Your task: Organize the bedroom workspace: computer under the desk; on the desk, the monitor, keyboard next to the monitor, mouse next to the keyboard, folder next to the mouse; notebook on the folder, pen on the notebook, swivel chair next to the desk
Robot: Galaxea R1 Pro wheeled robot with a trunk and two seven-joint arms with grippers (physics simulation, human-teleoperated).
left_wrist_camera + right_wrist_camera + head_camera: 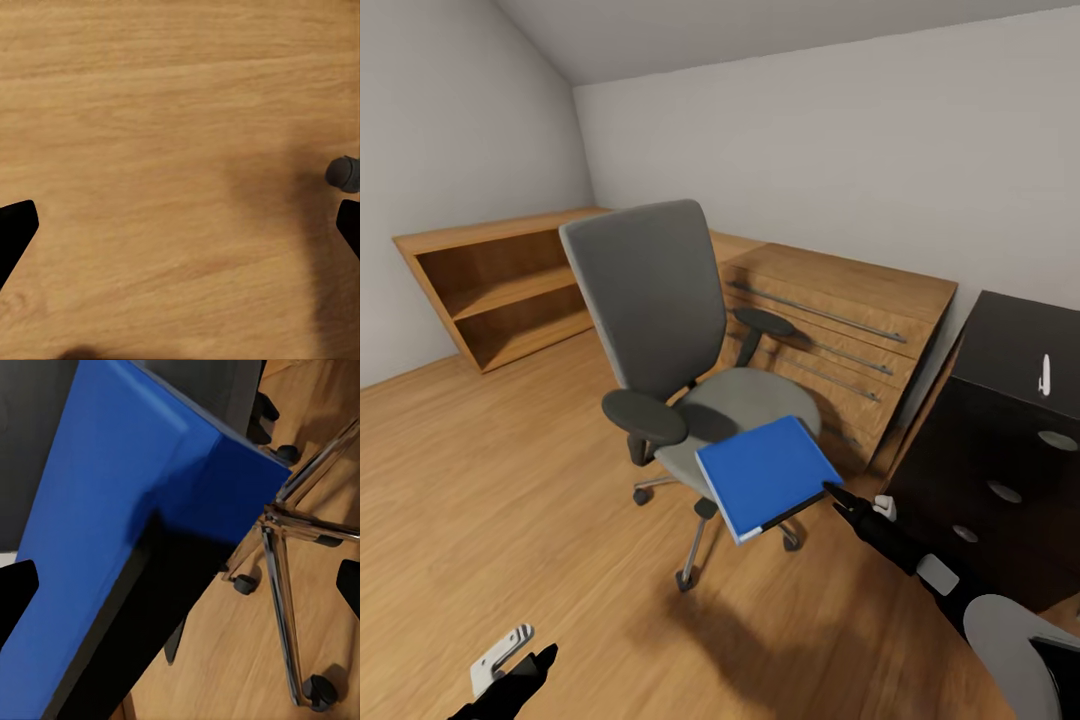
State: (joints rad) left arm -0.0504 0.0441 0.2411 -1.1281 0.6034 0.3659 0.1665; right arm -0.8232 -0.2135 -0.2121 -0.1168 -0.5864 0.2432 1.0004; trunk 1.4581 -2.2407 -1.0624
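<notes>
On the front edge of the swivel chair (680, 370) seat lies the folder (765, 475), overhanging it. Right claw (838, 497) sits at its corner, grip unclear. Left claw (535, 668) gapes empty above the floor (480, 480). Behind stands a wooden dresser (840, 320); the dark surface (1020, 345) is rightward.

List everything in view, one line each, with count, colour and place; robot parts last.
swivel chair: one, grey with dark armrests, mid-floor.
folder: one, bright blue, at the seat's front edge, overhanging it.
dresser: one, light wood, against the back wall.
open shelf unit: one, light wood, left corner.
black cabinet: one, right side.
floor: light wood.
right pincer: one, black, tips at the folder's near corner, open.
left pincer: one, black, low over the floor, open.
</notes>
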